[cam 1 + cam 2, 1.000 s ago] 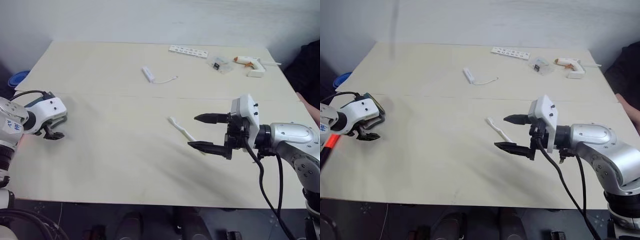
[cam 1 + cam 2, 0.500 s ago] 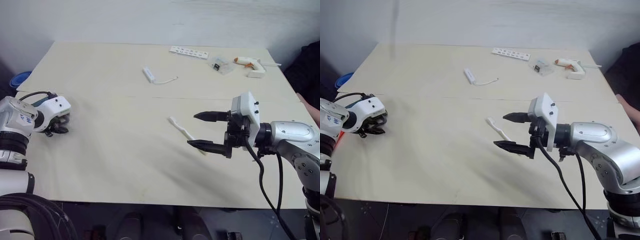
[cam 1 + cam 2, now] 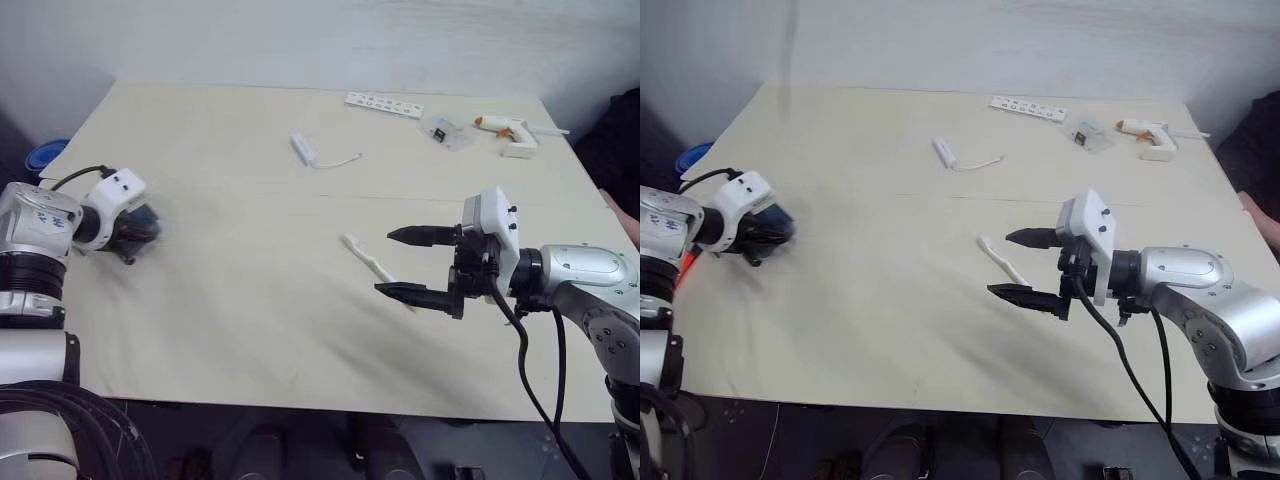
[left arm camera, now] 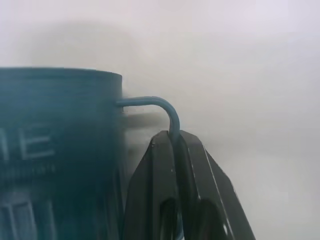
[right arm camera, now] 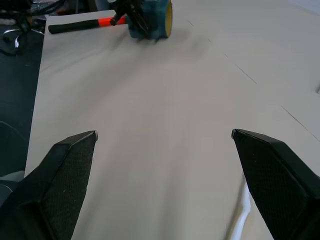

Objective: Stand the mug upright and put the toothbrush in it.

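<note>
Silver arms, black claws [image 3: 402, 264] (cabled)

Pale letters, apparently "HE" or "ME", on the mug [image 4: 55, 150] side.

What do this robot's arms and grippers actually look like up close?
Both arms are rounded silver-grey metal shells with black joints and black cables looping alongside. Each wrist carries a boxy white block. The right gripper has two slim, pointed black fingers with textured pads. The left gripper has matching black fingers; a small blue-lettered sticker marks its arm.
</note>
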Controlling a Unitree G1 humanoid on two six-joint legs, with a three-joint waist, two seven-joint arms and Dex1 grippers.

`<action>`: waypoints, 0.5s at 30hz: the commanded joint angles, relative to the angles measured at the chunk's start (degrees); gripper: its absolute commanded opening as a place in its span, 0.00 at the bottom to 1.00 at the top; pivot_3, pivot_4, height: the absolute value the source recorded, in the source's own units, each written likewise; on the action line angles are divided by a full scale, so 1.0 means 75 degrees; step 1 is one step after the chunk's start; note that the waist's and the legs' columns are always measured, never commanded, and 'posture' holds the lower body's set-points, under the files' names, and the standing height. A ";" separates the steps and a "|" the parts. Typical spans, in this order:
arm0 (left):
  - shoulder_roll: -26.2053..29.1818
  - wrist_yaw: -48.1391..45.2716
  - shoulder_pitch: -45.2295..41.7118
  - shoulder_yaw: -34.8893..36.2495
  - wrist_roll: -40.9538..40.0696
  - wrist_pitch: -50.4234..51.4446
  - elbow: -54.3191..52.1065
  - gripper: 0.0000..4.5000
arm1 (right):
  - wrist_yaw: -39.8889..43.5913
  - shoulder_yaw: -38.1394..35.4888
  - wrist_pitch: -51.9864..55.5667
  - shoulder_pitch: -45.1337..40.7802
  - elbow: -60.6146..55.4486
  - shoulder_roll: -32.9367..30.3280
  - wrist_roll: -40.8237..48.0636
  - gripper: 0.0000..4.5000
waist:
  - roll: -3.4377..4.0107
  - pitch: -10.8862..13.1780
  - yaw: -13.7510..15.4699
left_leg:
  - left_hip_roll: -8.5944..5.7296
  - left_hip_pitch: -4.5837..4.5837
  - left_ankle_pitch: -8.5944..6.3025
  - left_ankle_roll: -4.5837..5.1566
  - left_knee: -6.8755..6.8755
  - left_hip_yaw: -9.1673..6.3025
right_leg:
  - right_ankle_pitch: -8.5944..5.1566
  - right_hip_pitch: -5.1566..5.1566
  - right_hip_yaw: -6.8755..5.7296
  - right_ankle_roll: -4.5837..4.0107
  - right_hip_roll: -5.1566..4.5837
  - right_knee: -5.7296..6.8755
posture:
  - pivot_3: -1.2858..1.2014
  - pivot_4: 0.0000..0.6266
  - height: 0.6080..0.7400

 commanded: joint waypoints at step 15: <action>-0.3728 0.1071 0.4259 0.2374 -0.5440 0.1220 -0.8391 0.01 | -0.0035 -0.0464 0.0329 0.0183 0.0028 -0.0262 0.0419 1.00 | 0.0004 -0.0002 0.0113 | 0.0001 0.0036 -0.0009 0.0008 0.0015 0.0009 | 0.0021 0.0052 0.0046 0.0030 -0.0002 -0.0050 | 0.52 0.24 1.00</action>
